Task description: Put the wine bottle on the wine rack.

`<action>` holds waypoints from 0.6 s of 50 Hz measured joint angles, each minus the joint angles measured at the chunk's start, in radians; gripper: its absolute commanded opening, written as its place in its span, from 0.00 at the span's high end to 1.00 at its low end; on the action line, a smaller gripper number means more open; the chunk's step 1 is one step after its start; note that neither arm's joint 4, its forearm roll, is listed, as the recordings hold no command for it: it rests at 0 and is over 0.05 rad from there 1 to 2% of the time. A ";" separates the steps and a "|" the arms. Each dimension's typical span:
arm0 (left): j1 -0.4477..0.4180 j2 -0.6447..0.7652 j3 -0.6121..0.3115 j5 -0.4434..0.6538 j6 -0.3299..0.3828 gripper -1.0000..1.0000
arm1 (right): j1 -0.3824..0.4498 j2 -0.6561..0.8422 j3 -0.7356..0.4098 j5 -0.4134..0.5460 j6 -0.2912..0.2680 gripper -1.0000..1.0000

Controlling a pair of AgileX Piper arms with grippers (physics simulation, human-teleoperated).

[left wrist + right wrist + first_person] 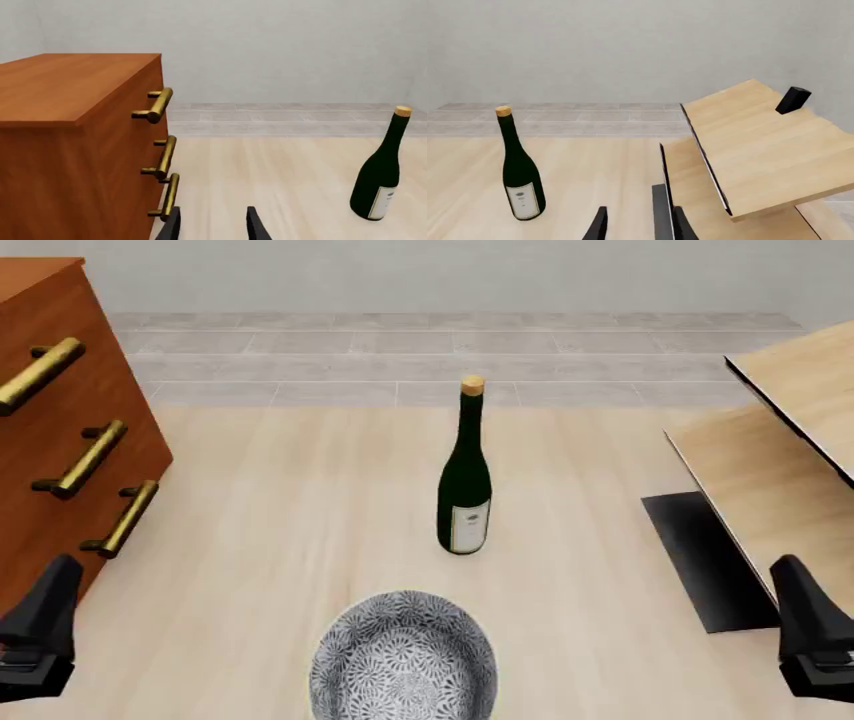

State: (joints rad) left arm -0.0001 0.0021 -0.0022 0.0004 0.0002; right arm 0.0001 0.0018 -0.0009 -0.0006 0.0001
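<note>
Wine bottle [465, 480] upright mid-table, untouched, well apart from wine rack [781, 455] at right. Glass: rigid, smooth, likely slippery, top-heavy if tipped. Best hold: wide body near label, not neck. Left gripper [212, 224] and right gripper [639, 224] both spread, empty.

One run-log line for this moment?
wine bottle: upright, mid-table | wine rack: no bottle | left hand: open | right hand: open

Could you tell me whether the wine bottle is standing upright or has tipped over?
Upright: the wine bottle stands on its base on the table, cork uppermost, with neither gripper touching it.
</note>
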 measured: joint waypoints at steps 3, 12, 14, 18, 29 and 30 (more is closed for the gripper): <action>0.000 0.001 -0.002 0.002 0.000 0.00 | 0.000 0.001 -0.001 -0.001 0.000 0.00; 0.000 0.001 -0.010 0.009 0.001 0.00 | 0.005 0.005 -0.003 -0.001 0.001 0.00; 0.000 0.001 -0.011 0.009 0.001 0.00 | 0.006 0.005 -0.003 -0.001 0.001 0.00; -0.001 0.002 -0.013 0.010 0.002 0.00 | 0.008 0.006 -0.004 -0.001 0.001 0.00; -0.002 0.002 -0.015 0.009 0.003 0.00 | 0.024 0.005 -0.012 0.003 -0.006 0.00; -0.003 0.002 -0.016 0.009 0.003 0.00 | 0.029 0.005 -0.015 0.004 -0.008 0.00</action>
State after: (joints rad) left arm -0.0028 0.0041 -0.0178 0.0097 0.0030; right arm 0.0287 0.0065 -0.0156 0.0034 -0.0076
